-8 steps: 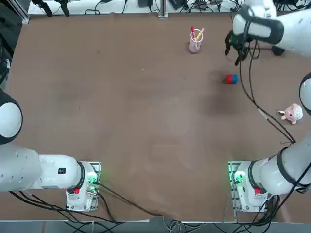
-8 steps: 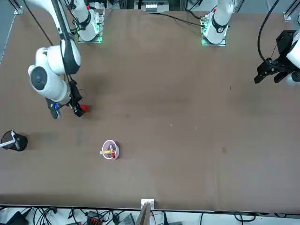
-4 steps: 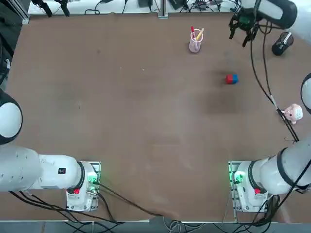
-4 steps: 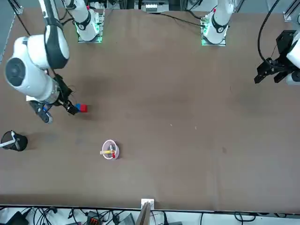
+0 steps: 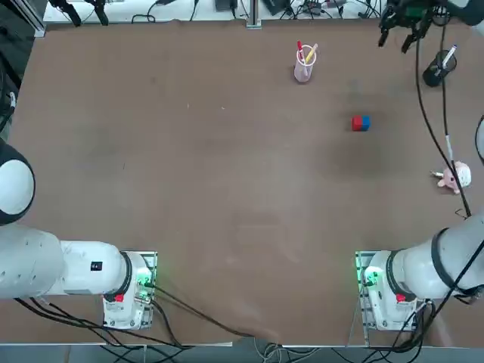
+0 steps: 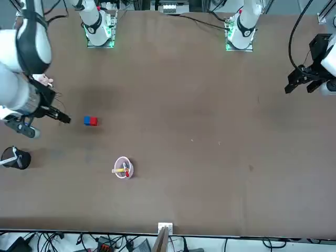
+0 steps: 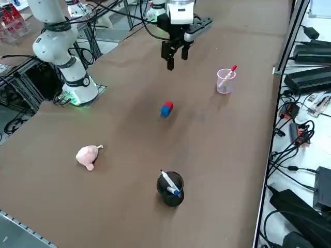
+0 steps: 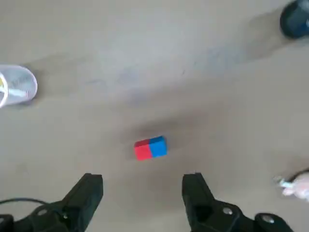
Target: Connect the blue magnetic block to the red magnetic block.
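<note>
Fingers: right gripper (image 8: 142, 193) raised above the desk near its far right corner, the two fingers (image 8: 89, 191) spread apart with nothing between them.
Blue block: small bright blue cube (image 5: 365, 122) flat on the desk (image 5: 227, 189) in its far right part, well apart from the gripper; also seen from the wrist (image 8: 158, 146).
Red block: small bright red cube (image 5: 356, 123) touching the blue block side to side, the pair forming one short bar; the red one lies on the side toward the desk's middle.
Cup: clear pinkish cup (image 5: 303, 70) with pens standing in it, near the desk's far edge, beyond the block pair and toward the middle.
Dark holder: black round holder (image 7: 170, 188) with a pen in it, near the desk's far right corner.
Plush toy: pink plush (image 7: 88, 155) lying on its side by the desk's right edge, nearer the robot than the blocks.
</note>
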`<action>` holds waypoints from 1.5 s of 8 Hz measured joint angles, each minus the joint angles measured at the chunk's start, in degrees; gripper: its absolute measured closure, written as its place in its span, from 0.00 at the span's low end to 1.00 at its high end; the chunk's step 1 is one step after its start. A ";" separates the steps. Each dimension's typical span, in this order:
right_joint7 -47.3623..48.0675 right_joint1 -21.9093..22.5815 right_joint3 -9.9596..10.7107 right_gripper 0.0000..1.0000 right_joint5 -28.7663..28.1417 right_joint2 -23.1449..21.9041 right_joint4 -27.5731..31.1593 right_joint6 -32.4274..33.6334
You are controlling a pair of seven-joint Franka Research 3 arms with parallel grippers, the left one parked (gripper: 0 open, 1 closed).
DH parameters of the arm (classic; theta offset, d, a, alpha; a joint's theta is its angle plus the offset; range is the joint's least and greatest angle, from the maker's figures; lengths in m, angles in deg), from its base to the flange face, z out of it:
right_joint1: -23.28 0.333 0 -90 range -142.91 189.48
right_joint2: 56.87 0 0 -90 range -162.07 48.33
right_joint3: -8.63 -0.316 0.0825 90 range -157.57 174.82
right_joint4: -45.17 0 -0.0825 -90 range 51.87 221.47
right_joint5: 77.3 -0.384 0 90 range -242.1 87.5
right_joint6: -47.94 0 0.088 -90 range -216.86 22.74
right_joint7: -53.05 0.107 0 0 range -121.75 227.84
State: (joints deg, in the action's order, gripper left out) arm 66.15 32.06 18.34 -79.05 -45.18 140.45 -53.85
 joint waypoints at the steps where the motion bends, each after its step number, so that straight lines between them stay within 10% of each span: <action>1: -5.12 -1.47 0.08 0.00 -0.06 -0.49 -0.11 0.08; 12: -14.29 -2.10 -2.46 0.00 -0.13 -12.81 -5.07 14.35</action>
State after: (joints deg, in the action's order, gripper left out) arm 51.86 29.96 15.88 -79.18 -57.99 135.38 -39.50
